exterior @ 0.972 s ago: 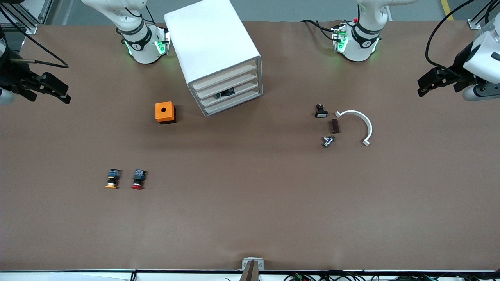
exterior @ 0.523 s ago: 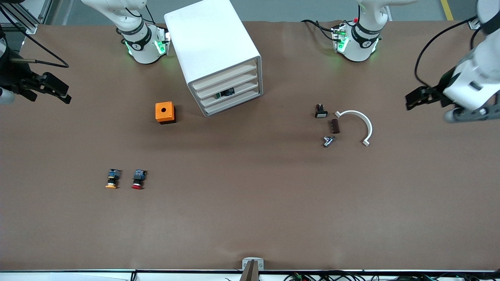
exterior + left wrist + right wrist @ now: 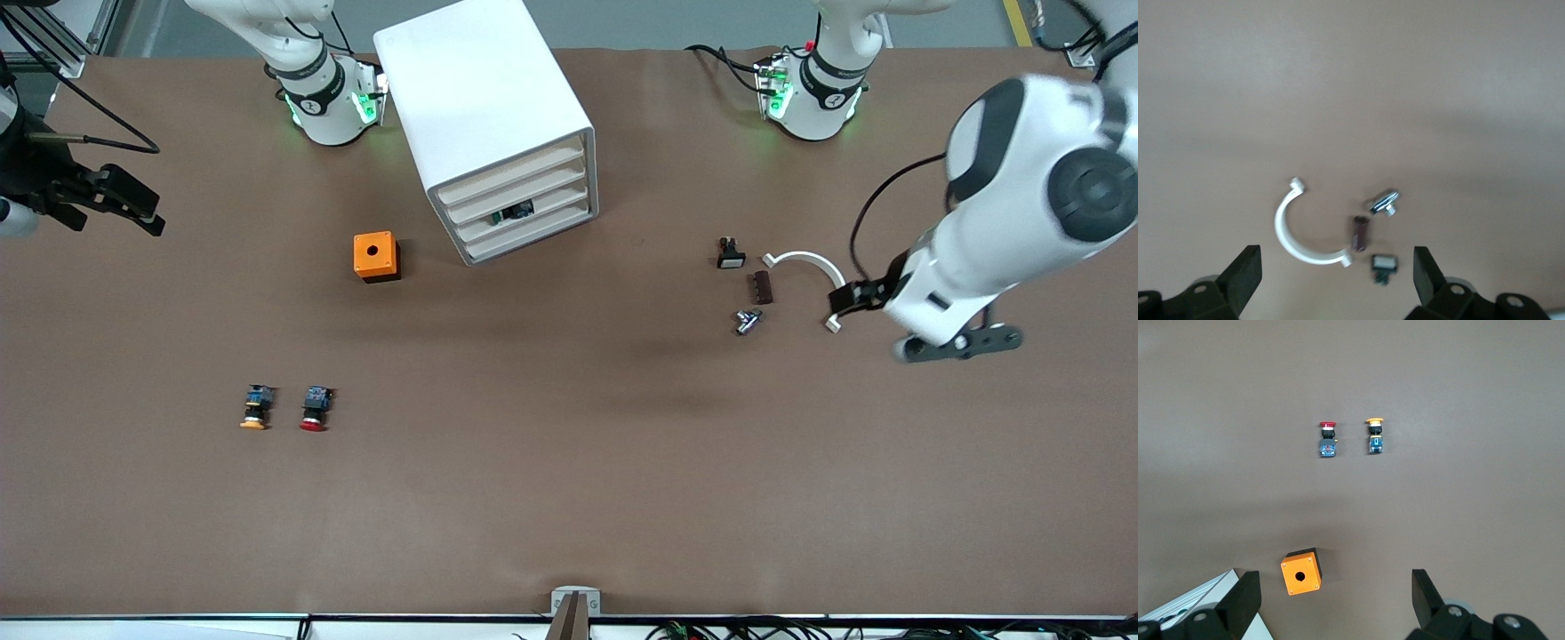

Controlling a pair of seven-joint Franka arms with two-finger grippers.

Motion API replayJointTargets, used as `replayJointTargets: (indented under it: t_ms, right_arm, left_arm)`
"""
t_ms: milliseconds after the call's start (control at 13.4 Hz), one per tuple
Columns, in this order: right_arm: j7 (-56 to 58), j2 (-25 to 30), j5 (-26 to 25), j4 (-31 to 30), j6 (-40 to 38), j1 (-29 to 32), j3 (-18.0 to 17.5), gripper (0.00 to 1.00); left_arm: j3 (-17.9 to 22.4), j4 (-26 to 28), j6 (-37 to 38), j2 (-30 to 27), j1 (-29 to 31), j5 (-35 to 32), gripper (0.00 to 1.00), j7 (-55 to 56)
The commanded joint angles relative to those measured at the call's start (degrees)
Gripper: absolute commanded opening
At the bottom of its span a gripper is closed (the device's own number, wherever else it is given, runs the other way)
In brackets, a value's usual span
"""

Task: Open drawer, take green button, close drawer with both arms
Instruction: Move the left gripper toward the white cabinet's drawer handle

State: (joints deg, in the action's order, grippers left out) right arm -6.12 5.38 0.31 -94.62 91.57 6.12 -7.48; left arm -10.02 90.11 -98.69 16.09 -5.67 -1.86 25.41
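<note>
Four drawers shut in cabinet (image 3: pixel 498 133), two loose buttons, both pincers (image 3: pixel 1338 280) (image 3: pixel 1335 600) spread.

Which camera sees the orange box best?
The right wrist view: the orange box shows large, its top hole clear. The front view shows it smaller, beside the cabinet. The left wrist view misses it.

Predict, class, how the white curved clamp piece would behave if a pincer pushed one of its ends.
The white curved clamp piece looks thin and flat-lying, so it would probably pivot or slide, not tip. It seems light, rigid plastic, likely skidding easily on the smooth table.
</note>
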Motion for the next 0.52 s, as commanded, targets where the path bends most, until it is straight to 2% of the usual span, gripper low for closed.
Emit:
replayJointTargets:
  t_ms: [0, 224, 449]
  right_arm:
    - [0.4, -0.5, -0.8, 1.0, -0.4, -0.4, -0.1, 1.00]
    - [0.5, -0.4, -0.8, 1.0, -0.7, -1.2, 0.0, 1.00]
    - [0.5, -0.5, -0.9, 0.9, -0.9, -1.2, -0.1, 1.00]
  left_arm:
    - [0.1, -2.6, -2.0, 7.1, -2.8, 0.8, 1.00, 9.5]
    - [0.1, -7.3, -2.5, 15.2, -5.4, 2.8, 1.00, 19.6]
    - [0.1, -12.6, -2.5, 22.2, -10.1, 4.2, 1.00, 36.3]
